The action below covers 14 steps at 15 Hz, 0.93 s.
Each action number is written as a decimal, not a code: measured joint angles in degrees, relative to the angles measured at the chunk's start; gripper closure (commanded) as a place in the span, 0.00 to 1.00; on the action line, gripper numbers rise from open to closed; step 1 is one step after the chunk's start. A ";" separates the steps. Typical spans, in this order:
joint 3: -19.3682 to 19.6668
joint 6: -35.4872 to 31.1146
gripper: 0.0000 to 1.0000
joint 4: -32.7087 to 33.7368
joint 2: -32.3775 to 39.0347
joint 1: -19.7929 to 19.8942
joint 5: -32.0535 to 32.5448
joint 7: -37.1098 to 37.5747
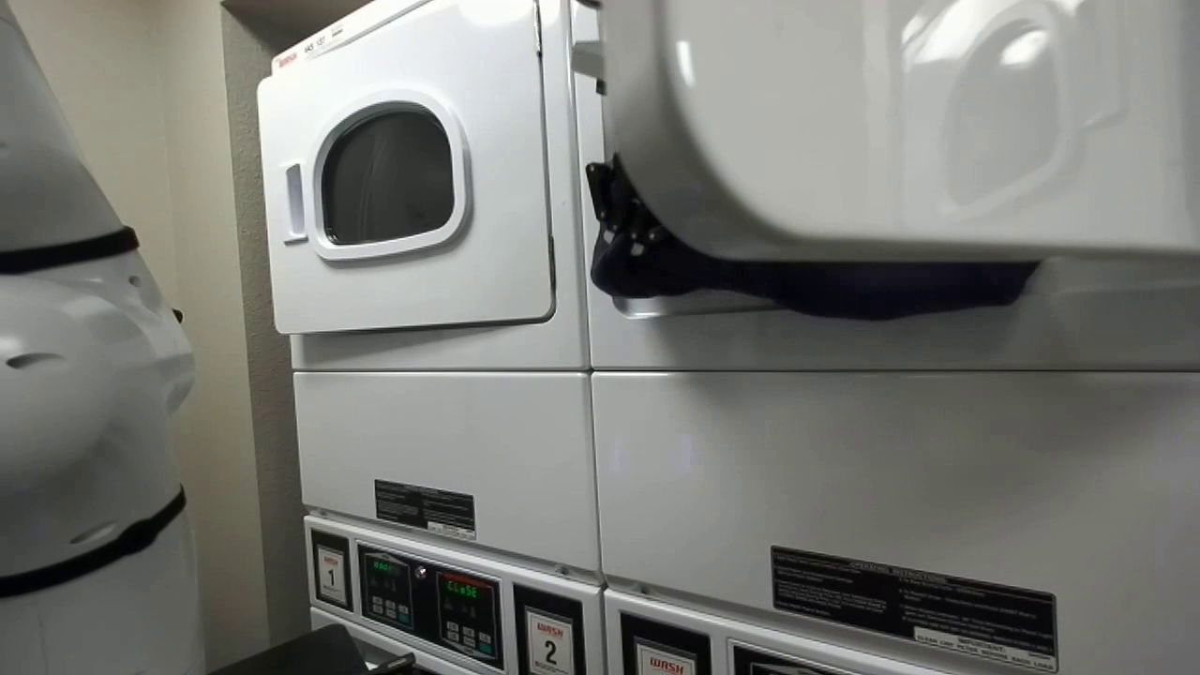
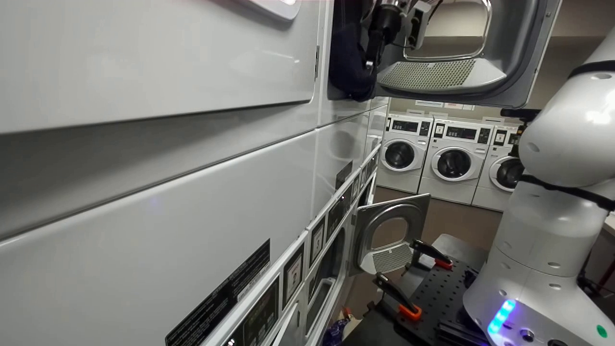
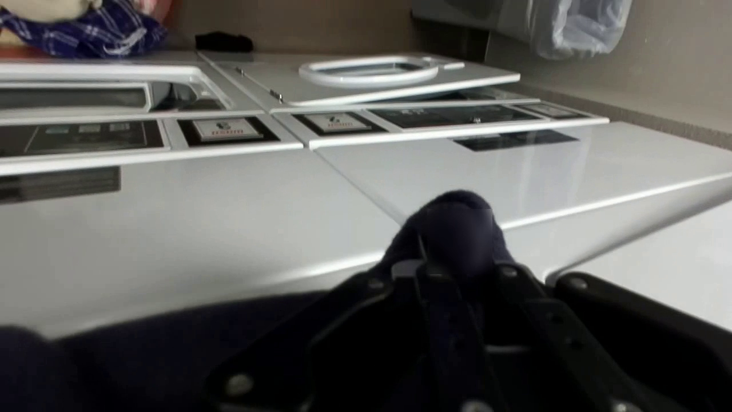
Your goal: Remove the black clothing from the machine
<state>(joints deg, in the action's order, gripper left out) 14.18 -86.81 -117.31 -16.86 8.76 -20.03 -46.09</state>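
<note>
While the door [image 2: 514, 43] of the machine [image 1: 900, 159] is swung wide, the black clothing [image 3: 460, 237] is gripped: clamped between the jaws, one fold squeezed out beyond their tips! More is spread beside them, and in both exterior views it is seen right at the machine's open front.

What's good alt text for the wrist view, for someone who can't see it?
A black end effector pinches dark clothing in front of white laundry machines. Blue plaid cloth shows at upper left, a clear plastic bag at upper right.
</note>
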 measured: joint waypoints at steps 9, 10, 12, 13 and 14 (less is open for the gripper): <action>-1.86 -14.44 0.93 -26.08 0.63 -0.16 22.82 4.01; -1.87 -16.65 0.93 -29.41 1.28 -0.16 25.60 5.49; -1.90 -22.38 0.93 -35.68 3.76 -0.16 31.39 9.40; -1.94 -25.47 0.93 -37.96 5.59 -0.16 34.31 11.77; -2.01 -28.23 0.93 -39.67 7.85 -0.17 37.22 14.37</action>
<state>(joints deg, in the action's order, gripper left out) 12.17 -115.04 -156.98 -9.01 8.59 17.20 -31.71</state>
